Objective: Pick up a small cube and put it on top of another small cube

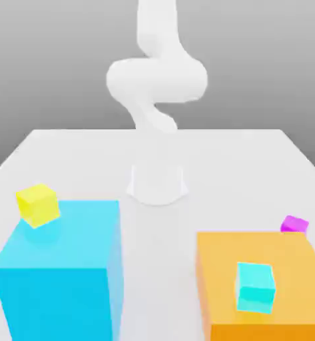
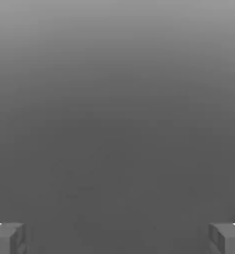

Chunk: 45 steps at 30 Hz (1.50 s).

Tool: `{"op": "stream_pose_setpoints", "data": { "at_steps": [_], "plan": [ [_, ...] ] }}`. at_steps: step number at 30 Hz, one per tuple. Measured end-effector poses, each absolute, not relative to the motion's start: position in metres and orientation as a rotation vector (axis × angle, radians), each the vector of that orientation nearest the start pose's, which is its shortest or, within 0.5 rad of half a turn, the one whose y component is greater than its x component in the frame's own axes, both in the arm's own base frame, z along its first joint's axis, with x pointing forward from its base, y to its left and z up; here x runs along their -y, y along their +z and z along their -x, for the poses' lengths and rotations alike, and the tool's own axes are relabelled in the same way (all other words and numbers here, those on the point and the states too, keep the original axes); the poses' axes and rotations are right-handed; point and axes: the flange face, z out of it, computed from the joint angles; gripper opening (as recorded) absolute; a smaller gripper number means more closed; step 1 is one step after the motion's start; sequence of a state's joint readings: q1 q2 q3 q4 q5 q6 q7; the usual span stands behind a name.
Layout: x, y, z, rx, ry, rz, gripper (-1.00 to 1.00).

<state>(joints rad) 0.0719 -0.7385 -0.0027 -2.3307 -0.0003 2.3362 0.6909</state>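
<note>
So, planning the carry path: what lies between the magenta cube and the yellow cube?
In the exterior view, bare white table separates magenta cube from yellow cube.

Big blocks, two: cyan block (image 1: pixel 60 266) lower left, orange block (image 1: pixel 266 286) lower right. Small cubes, three: yellow cube (image 1: pixel 37 204), cyan cube (image 1: pixel 256 286), magenta cube (image 1: pixel 294 225). One white arm (image 1: pixel 156 86), top centre.

small cube (image 1: pixel 294 224) magenta | another small cube (image 1: pixel 38 204) yellow | arm (image 1: pixel 156 80) white
</note>
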Motion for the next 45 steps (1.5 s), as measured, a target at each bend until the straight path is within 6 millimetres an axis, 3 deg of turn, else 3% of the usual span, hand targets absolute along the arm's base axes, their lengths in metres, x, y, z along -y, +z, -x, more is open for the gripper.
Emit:
{"op": "stream_pose_setpoints", "data": {
  "at_steps": [6, 12, 18, 24, 28, 32, 39, 40, 45],
  "plan": [
    [-0.098, 0.59, -0.408, -0.261, -0.833, 2.81, 0.0],
    [-0.175, 0.5, -0.411, 0.349, -0.676, 2.906, 0.0],
    [-0.244, 0.409, -0.384, 0.981, -0.502, 2.85, 0.0],
    [-0.297, 0.32, -0.332, 1.593, -0.313, 2.638, 0.0],
    [-0.323, 0.265, -0.281, 1.989, -0.181, 2.396, 0.0],
    [-0.333, 0.213, -0.23, 2.326, -0.045, 2.105, 0.0],
    [-0.331, 0.14, -0.22, 2.407, 0.0, 2.019, 0.0],
    [-0.33, 0.133, -0.219, 2.407, 0.0, 2.019, -1.0],
    [-0.33, 0.133, -0.219, 2.407, 0.004, 2.019, -1.0]
  ]
}}
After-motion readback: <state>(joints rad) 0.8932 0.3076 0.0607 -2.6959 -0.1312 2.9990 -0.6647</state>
